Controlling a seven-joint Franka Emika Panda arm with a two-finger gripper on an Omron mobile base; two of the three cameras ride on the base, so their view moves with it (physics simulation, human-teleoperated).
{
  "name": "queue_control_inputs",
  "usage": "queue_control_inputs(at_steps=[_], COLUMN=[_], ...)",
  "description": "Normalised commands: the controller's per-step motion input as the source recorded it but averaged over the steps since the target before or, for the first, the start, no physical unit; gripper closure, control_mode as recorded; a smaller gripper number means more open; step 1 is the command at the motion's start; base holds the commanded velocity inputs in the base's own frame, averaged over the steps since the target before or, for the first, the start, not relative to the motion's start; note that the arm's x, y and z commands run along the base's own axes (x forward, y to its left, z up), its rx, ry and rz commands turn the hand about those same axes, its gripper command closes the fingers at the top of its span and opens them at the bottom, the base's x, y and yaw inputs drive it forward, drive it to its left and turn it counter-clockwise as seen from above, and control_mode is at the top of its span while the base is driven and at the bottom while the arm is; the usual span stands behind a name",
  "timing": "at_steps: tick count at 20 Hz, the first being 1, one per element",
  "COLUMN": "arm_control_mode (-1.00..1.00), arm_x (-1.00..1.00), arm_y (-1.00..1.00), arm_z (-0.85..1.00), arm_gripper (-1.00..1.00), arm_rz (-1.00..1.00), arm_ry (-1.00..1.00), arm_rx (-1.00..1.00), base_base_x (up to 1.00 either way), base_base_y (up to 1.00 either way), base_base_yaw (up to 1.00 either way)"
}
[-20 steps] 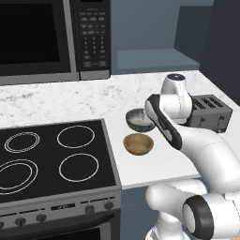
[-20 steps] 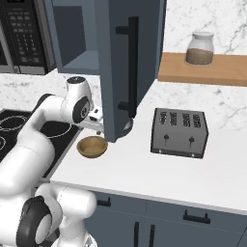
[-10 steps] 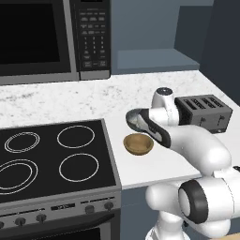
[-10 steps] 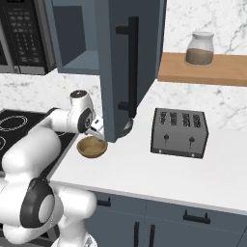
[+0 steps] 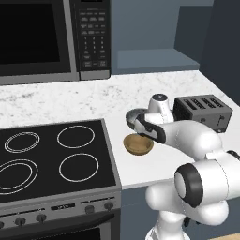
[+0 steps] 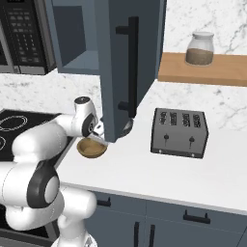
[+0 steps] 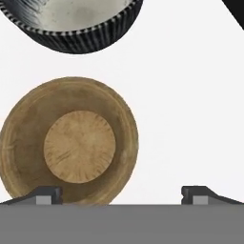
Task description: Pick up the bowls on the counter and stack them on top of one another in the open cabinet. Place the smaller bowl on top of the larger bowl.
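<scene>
Lower than a second ago, the pincer (image 5: 138, 132) now hangs just above the smaller bowl (image 5: 138, 144), which sits upright on the white surface (image 5: 70, 99) beside the stovetop (image 5: 51, 157); microwave (image 5: 91, 37) button lettering is too small to read. From the right, the cabinet door (image 6: 126, 67) hides the larger bowl (mostly). Hand view: pincer fingers (image 7: 46, 194) spread wide, empty, the larger bowl (image 7: 71, 24) just beyond the wooden one.
</scene>
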Motion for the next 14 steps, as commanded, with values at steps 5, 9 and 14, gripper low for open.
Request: queue_control_inputs(at_steps=[5,9,14], arm_control_mode=[-1.00,-1.00,-1.00], arm_x=[0.16,0.11,0.02], arm_y=[0.00,0.00,0.00], arm_z=[-0.50,-0.39,-0.37], arm_gripper=[-1.00,-1.00,-1.00], arm_rz=[0.00,0.00,0.00], arm_ry=[0.06,0.04,0.01], arm_rx=[0.03,0.00,0.00], base_base_x=[0.00,0.00,0.00], base_base_y=[0.00,0.00,0.00], base_base_yaw=[0.00,0.00,0.00])
